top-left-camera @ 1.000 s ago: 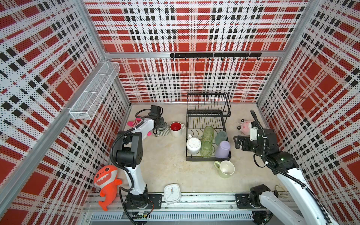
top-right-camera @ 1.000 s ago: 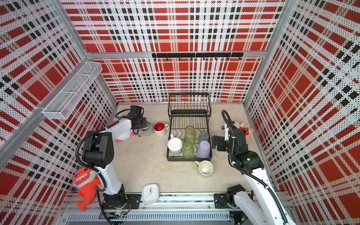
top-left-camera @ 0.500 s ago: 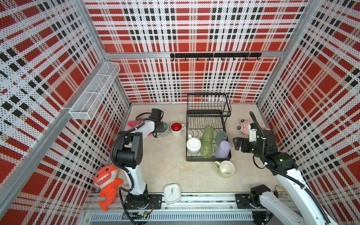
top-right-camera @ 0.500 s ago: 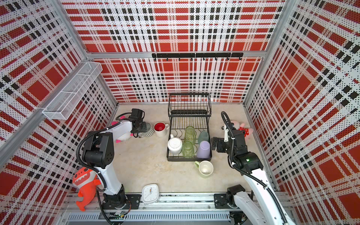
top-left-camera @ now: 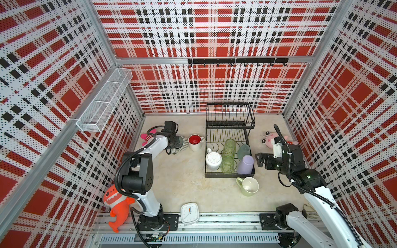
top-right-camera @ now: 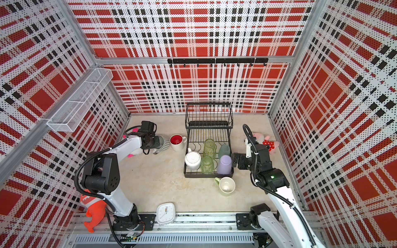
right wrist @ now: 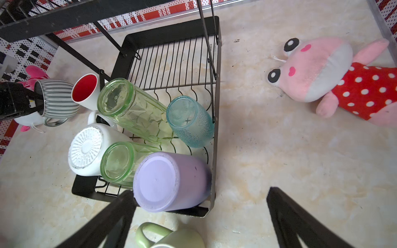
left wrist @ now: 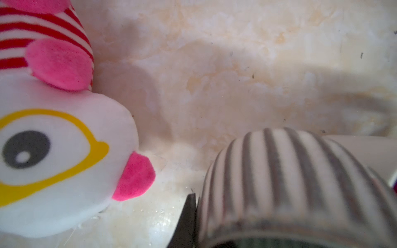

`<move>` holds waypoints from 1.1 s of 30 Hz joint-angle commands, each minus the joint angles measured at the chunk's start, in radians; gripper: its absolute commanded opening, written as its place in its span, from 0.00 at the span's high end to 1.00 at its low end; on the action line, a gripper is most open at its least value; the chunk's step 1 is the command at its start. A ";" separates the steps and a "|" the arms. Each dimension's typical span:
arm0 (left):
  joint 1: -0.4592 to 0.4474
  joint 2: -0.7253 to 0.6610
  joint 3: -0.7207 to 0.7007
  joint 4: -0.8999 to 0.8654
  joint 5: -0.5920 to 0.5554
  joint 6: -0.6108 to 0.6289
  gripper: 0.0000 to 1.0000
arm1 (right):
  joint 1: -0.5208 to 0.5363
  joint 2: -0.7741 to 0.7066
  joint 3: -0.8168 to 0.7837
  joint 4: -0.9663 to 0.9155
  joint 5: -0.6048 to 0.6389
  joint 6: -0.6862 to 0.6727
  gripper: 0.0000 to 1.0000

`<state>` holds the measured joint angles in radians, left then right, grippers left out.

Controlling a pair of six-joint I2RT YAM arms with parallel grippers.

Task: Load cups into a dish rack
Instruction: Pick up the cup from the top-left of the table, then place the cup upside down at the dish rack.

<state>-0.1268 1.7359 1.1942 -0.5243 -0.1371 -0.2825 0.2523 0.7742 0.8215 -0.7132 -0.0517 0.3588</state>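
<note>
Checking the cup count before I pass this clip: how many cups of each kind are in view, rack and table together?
Mugs: 4 (white mug, pale-green mug, red-inside mug, ribbed mug)
Glasses: 2 (far green glass, near green glass)
Tumblers: 2 (teal tumbler, lavender tumbler)
Total: 8

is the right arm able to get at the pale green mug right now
Probably yes: the right gripper hangs open beside the dish rack, and the pale-green mug sits just outside it close by, nothing between them.
</note>
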 commanded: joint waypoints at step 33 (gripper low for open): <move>-0.527 -0.488 0.003 0.357 0.736 -0.314 1.00 | 0.326 -0.260 -0.333 0.886 -0.529 -0.052 0.02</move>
<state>-0.6514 1.2873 1.1847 -0.3962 0.4732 -0.4854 0.5678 0.5842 0.5545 -0.0635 -0.5571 0.3527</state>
